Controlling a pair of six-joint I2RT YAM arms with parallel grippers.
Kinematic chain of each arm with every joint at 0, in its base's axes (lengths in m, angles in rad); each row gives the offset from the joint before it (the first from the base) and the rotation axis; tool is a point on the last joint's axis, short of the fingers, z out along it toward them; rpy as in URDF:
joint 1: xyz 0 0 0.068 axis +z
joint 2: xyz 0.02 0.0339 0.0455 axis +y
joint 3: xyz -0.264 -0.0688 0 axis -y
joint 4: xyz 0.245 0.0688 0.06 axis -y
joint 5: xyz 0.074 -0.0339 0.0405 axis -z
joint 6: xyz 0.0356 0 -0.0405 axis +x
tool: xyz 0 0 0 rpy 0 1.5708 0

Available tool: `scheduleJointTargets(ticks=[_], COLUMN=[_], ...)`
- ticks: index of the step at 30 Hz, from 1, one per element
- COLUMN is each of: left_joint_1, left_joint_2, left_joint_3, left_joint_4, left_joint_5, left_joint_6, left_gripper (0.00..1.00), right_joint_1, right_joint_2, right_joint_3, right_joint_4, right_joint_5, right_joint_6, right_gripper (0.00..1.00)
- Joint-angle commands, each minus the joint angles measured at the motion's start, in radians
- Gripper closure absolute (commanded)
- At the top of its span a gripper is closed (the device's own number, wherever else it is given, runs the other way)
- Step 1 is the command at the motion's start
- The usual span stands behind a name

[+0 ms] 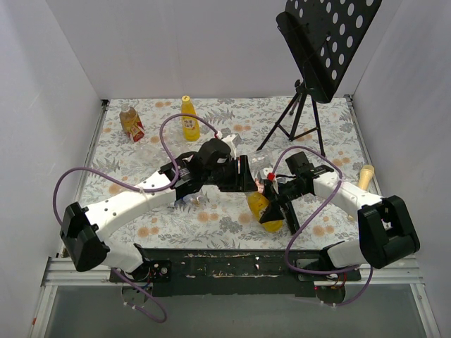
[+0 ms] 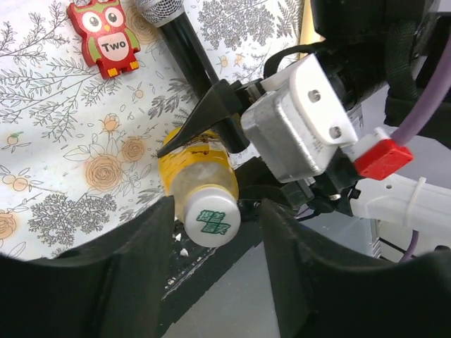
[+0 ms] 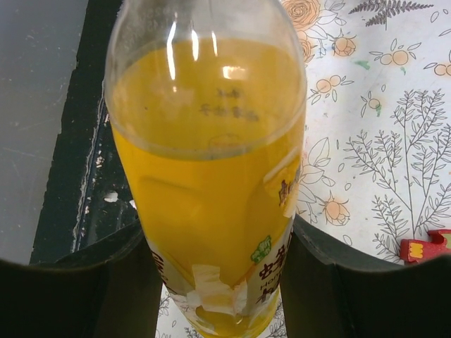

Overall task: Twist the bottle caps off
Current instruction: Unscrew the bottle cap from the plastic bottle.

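Note:
A yellow juice bottle [image 1: 262,207] is held tilted above the patterned table top, with my right gripper [image 1: 272,211] shut on its body. In the right wrist view the bottle [image 3: 211,176] fills the space between both fingers [image 3: 317,282]. Its white cap [image 2: 209,219], printed with green characters, points at the left wrist camera. My left gripper [image 2: 216,229] straddles the cap with its jaws open: the cap sits close against the left finger [image 2: 134,253], and a gap shows before the right finger. From above, the left gripper [image 1: 246,176] hides the cap.
A second yellow bottle [image 1: 189,120] and a squat brown red-labelled bottle [image 1: 131,121] stand at the back left. A black music stand [image 1: 310,70] rises at the back right. A red owl block [image 2: 106,39] and a black microphone [image 2: 184,49] lie behind the held bottle.

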Motion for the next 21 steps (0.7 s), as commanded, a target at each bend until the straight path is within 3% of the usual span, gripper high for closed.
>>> scheduleJointTargets(ticks=[1,3,6,9,15,21], left_joint_1=[-0.007,-0.005,-0.005,-0.005,-0.005,-0.002], left_joint_2=[-0.087,-0.125,-0.187,-0.272,-0.432,-0.316], left_joint_3=[0.024,-0.002,-0.029,-0.089,-0.373,-0.339], left_joint_4=[0.061,0.078,0.086,0.134,0.360,0.377], left_joint_5=[-0.062,-0.066,-0.050,-0.080,0.274,0.348], left_joint_6=[0.079,0.120,0.255,0.415,1.028,1.200], left_gripper=[0.42,0.26,0.18,0.02,0.02,0.04], right_joint_1=[0.010,0.010,0.010,0.010,0.010,0.010], right_joint_2=[-0.012,-0.011,-0.012,-0.012,-0.012,-0.023], right_joint_3=[0.038,0.039,0.039,0.039,0.036,0.024], right_joint_4=[0.032,0.029,0.027,0.024,-0.016,-0.029], right_joint_5=[-0.029,-0.032,-0.030,-0.029,-0.047,-0.052], right_joint_6=[-0.008,-0.009,-0.011,-0.017,-0.092,-0.138], right_gripper=[0.84,0.84,0.84,0.84,0.84,0.84])
